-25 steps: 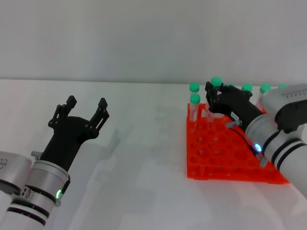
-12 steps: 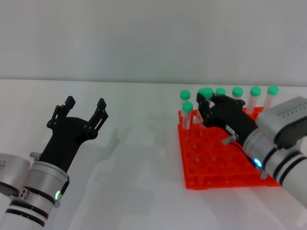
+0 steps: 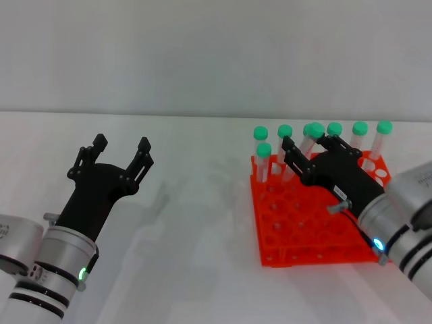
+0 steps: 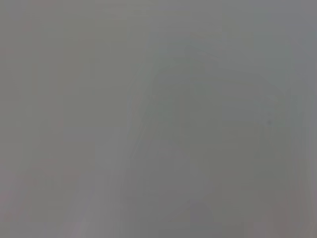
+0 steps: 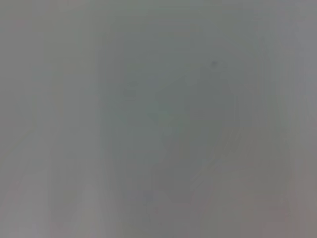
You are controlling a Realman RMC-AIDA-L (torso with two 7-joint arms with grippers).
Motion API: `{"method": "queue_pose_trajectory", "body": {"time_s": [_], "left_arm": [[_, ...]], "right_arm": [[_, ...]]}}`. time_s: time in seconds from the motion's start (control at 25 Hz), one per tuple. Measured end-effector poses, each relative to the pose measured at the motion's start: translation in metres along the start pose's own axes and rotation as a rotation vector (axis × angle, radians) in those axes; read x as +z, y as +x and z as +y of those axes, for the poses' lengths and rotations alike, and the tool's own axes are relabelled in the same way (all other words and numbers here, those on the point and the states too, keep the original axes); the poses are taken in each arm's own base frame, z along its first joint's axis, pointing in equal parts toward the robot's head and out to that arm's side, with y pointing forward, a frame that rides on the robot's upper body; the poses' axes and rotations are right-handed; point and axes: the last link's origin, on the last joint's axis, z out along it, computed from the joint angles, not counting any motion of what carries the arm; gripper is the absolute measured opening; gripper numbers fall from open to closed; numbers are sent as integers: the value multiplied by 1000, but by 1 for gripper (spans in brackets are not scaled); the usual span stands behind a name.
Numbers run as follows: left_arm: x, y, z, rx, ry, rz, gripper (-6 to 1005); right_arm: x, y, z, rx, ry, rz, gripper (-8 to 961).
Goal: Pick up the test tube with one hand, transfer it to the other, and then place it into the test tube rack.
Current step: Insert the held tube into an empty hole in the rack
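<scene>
- While your right gripper [image 3: 309, 150] sat over the far rows of the test tube rack [image 3: 314, 226], its black fingers were spread to either side of a tilted test tube [image 3: 305, 150] with a green cap; the pads were no longer gripping it.
- That tube leaned toward the row of upright tubes [image 3: 359, 138] at the back of the rack, with its lower end down among the holes, so it looked seated or very nearly so, though not straight.
- Your left gripper [image 3: 119, 157] hung well apart over the white table [image 3: 196, 202], fingers wide open and holding nothing.
- Both wrist views gave you only a flat grey field, so they settled nothing.
- Judging by this, you were at the last step: pick-up and handover looked done, since the tube was at the rack on the right side and the left was empty.
- What you had left was to confirm the tube was properly down in its hole, set it straight, and lift the right arm clear without knocking the neighbouring caps.
</scene>
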Motion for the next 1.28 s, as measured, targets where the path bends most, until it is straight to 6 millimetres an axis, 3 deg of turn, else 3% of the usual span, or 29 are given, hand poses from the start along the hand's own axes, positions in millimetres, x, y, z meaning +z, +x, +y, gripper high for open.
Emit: {"method": "queue_pose_trajectory", "body": {"time_s": [0.28,0.56,0.8,1.28], "left_arm": [[0,0,0,-1,1,1,847],[-3,-1,-1,-3,7,-4,847],[-4,-2,-1,-5,10,-4,847],[-5,-2,-1,-6,11,-4,847]], "right_arm": [[-6,3,8,-43,-55,-5,703],[9,6,13,-97,-93,82,707],[16,-2,8,-111,-66,58,706],[8,2,0,-86,-24,56,704]]}}
